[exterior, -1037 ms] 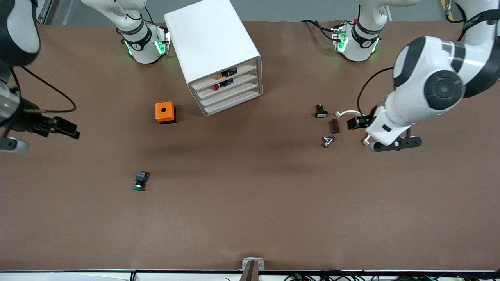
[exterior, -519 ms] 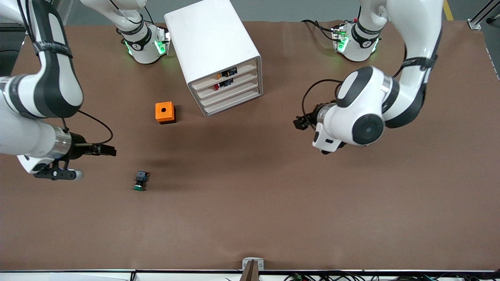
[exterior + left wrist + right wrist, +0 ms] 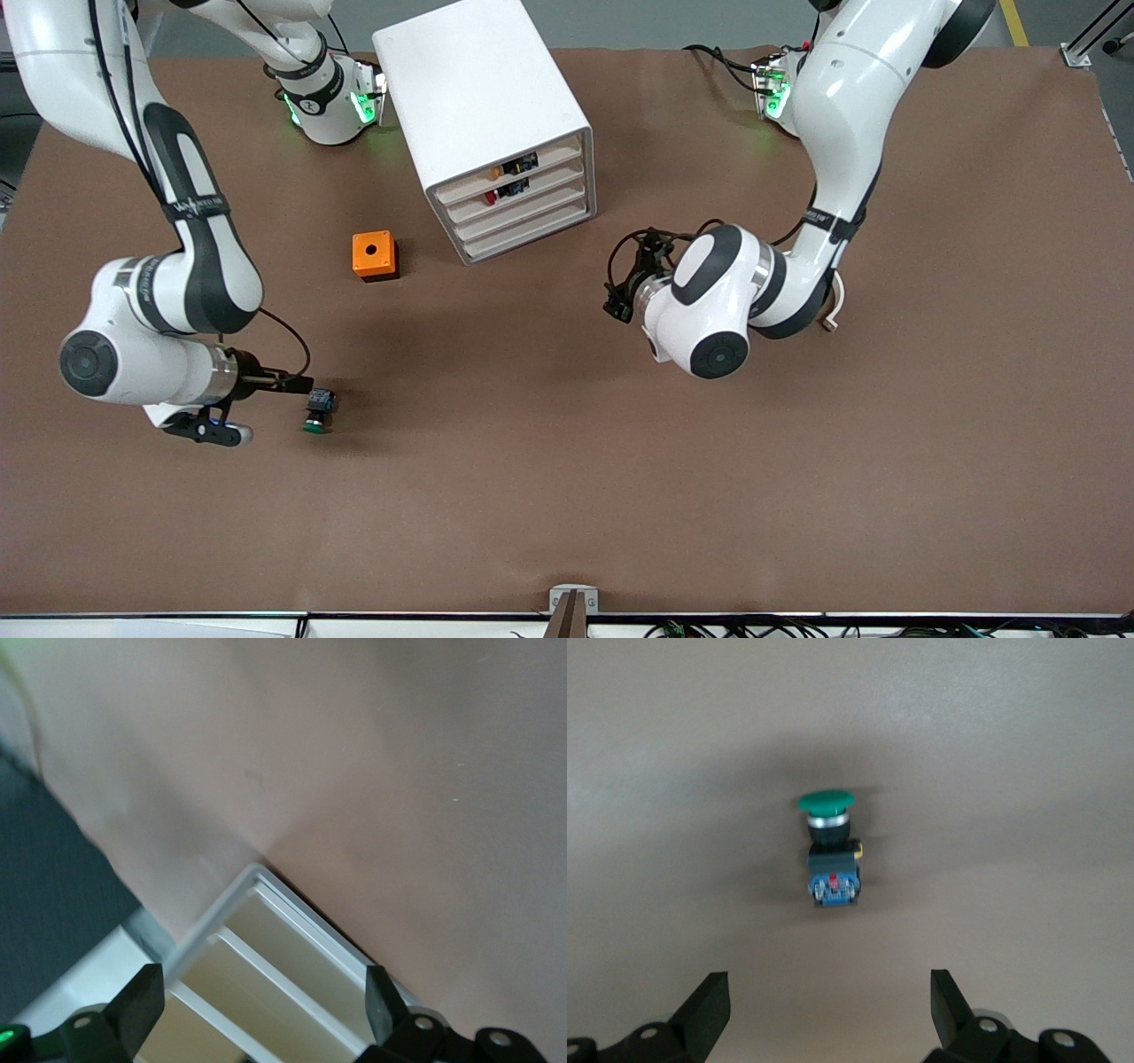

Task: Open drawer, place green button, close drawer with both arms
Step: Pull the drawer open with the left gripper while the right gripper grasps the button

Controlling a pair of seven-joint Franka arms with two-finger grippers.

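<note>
The button [image 3: 317, 412], with a green cap and a black and blue body, lies on its side on the brown table. In the right wrist view the button [image 3: 830, 850] lies a little ahead of my open, empty right gripper [image 3: 828, 1010]. In the front view the right gripper [image 3: 299, 386] is still well above the table, near the button. The white drawer cabinet [image 3: 509, 190] has all its drawers shut. My left gripper [image 3: 618, 301] is open and empty over the table in front of the cabinet. In the left wrist view the left gripper [image 3: 263, 1010] points at the cabinet's drawer fronts [image 3: 292, 974].
An orange cube with a hole [image 3: 374, 255] stands beside the cabinet, toward the right arm's end of the table. Small coloured parts [image 3: 514, 165] show in the upper drawers. The left arm's elbow [image 3: 718, 301] hangs over the spot where small parts lay.
Both arms have swung in. The right gripper came down toward the button. The left gripper moved toward the cabinet front, and its arm now covers the small parts.
</note>
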